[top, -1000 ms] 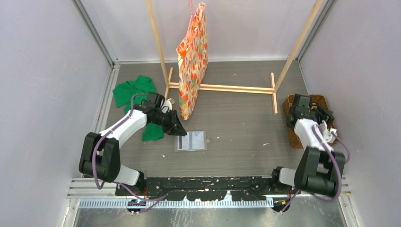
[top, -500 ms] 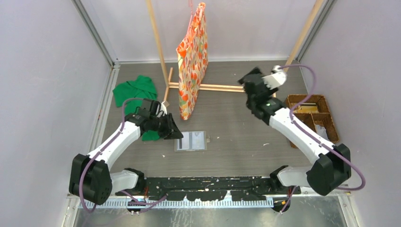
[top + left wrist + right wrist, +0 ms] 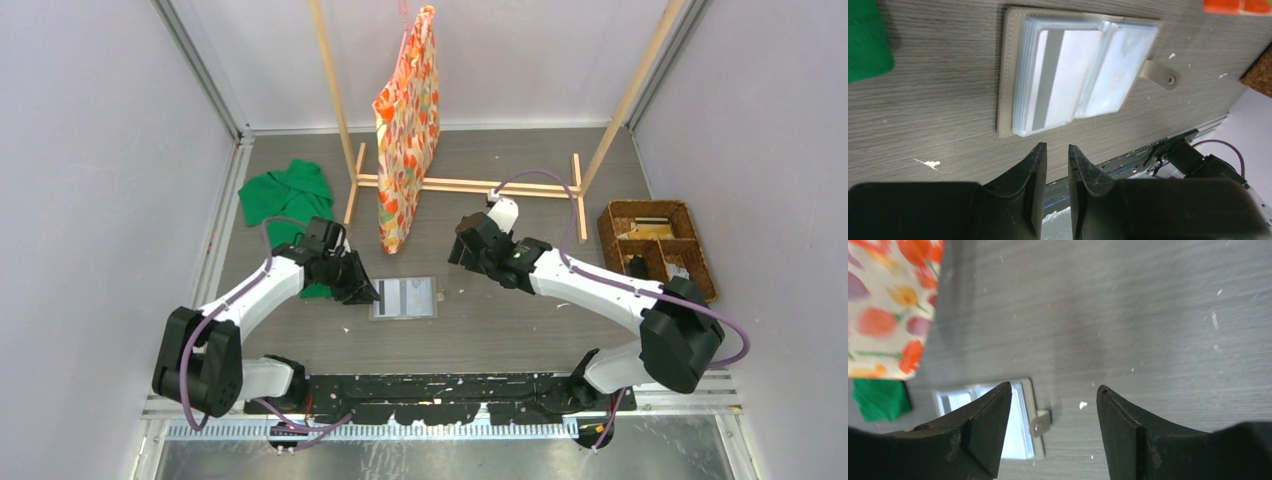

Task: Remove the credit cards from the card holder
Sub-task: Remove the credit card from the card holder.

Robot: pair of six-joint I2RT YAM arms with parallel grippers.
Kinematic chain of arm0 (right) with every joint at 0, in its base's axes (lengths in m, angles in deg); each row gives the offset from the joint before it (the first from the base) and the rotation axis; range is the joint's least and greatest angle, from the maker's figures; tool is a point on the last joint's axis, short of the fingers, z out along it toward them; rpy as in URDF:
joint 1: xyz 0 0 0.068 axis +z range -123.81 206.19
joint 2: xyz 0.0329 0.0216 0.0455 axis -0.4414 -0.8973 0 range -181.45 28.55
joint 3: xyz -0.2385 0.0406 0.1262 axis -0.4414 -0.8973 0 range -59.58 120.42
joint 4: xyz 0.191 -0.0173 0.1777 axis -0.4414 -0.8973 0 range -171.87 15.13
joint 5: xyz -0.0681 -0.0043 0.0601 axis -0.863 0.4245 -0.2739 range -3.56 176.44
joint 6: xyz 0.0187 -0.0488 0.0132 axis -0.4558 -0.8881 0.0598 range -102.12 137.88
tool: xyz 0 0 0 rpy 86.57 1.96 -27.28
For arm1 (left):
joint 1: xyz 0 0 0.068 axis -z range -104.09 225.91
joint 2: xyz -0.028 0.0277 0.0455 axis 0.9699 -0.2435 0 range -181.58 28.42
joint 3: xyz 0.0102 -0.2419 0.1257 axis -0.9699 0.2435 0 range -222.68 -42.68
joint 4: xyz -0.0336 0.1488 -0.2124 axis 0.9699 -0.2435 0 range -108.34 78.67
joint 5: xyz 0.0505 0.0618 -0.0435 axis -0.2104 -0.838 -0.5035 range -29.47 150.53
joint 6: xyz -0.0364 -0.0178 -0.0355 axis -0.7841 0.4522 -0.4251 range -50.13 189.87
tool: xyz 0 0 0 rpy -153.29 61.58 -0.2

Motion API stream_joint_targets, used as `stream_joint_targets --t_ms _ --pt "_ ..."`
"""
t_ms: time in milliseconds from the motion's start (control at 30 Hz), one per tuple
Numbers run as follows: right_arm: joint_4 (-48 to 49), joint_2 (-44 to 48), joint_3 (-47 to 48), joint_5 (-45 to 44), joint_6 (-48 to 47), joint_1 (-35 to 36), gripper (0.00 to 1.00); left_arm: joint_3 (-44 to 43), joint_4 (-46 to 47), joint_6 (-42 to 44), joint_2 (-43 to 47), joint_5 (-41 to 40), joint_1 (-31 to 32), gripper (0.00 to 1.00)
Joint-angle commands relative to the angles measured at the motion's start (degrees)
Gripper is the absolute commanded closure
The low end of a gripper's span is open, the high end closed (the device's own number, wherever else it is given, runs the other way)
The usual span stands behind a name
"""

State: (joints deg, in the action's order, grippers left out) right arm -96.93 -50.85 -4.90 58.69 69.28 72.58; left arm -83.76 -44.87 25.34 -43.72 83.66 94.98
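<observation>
The card holder (image 3: 403, 297) lies open and flat on the grey table, its snap tab (image 3: 1160, 75) pointing right. A white credit card with a grey stripe (image 3: 1070, 70) shows through the left translucent pocket; the right pocket looks pale. My left gripper (image 3: 368, 293) hovers at the holder's left edge (image 3: 1004, 90), its jaws (image 3: 1057, 146) a narrow gap apart with nothing between them. My right gripper (image 3: 462, 245) hangs above the table to the upper right of the holder (image 3: 1023, 430), jaws (image 3: 1054, 387) wide open and empty.
A brown wicker basket (image 3: 650, 204) with compartments stands at the far right. An orange floral bag (image 3: 407, 120) hangs from a wooden rack (image 3: 470, 185) behind the holder. A green cloth (image 3: 285, 190) lies at the left, under my left arm.
My right arm has swung from the basket across to the middle, coming down near the holder's right side with its jaws wide. My left gripper has shifted slightly nearer along the holder's left edge.
</observation>
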Motion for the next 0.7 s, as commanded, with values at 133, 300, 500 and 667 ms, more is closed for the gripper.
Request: stream_joint_targets --t_ms 133,300,500,667 --pt "5.6 -4.2 -1.0 11.6 0.5 4.2 0.45 -1.8 2.5 0.4 -4.4 -3.3 0.2 0.76" --pt "7.8 -8.0 1.1 14.2 0.0 6.4 0.53 -1.5 3.4 0.4 -6.6 -3.7 0.2 0.75" --pt "10.1 -12.1 3.4 16.8 -1.1 8.0 0.59 -1.4 5.2 0.2 -7.7 -4.1 0.2 0.75" --pt "9.7 -16.9 6.1 19.6 -1.9 8.1 0.60 -1.8 6.6 0.2 -9.9 -3.8 0.2 0.75"
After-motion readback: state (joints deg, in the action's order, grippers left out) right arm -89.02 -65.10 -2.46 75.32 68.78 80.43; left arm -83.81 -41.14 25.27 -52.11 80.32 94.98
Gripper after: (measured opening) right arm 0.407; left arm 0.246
